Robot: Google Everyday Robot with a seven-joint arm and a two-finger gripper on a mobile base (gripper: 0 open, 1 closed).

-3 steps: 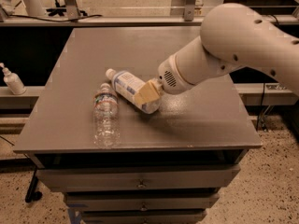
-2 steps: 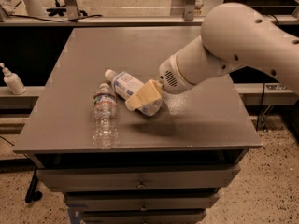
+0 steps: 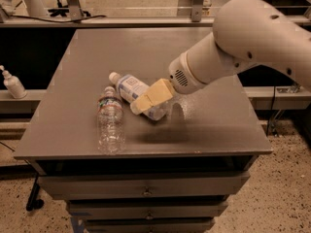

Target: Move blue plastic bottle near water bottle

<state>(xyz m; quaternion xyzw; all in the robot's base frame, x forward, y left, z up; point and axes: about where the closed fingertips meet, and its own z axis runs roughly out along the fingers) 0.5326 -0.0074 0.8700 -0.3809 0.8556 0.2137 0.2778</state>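
Observation:
The blue plastic bottle (image 3: 130, 89) lies on its side near the middle of the grey table (image 3: 73, 125), its white cap pointing to the back left. The water bottle (image 3: 111, 124), clear and ribbed, lies just to its front left, cap pointing away, a small gap from it. My gripper (image 3: 147, 100), with tan pads, comes in from the right on the white arm (image 3: 233, 47). It sits over the bottom end of the blue plastic bottle and hides part of that end.
A white pump bottle (image 3: 12, 84) stands on a lower shelf at the far left. Drawers (image 3: 146, 191) sit under the table's front edge. A rail and metal posts (image 3: 73, 4) run behind the table.
My gripper has shifted slightly to the right over the blue plastic bottle's bottom end. Both bottles lie where they were.

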